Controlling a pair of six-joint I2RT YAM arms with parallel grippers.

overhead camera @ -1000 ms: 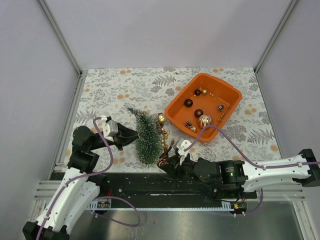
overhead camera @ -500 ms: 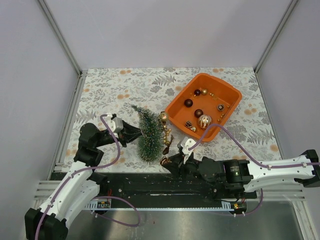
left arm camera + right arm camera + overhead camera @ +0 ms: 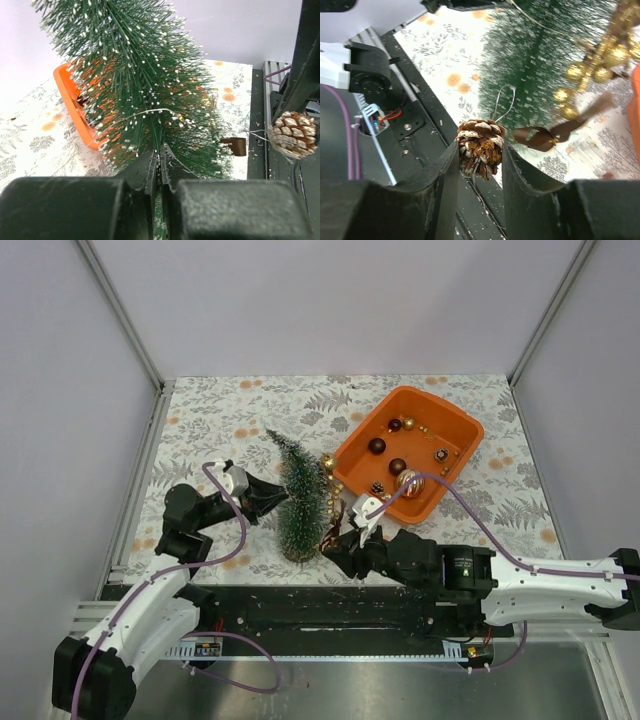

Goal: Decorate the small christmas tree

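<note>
A robot lab cell: plain white walls (image 3: 330, 300), aluminium frame rails (image 3: 121, 315).

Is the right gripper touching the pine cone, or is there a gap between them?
Touching. The right wrist view shows the pine cone pressed between both fingers of the right gripper, with no gap on either side.

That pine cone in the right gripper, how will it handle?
Probably light: the pine cone sits pinched in the right gripper. Its open scales look brittle, so squeezing may chip them. Its wire loop likely bends easily.
</note>
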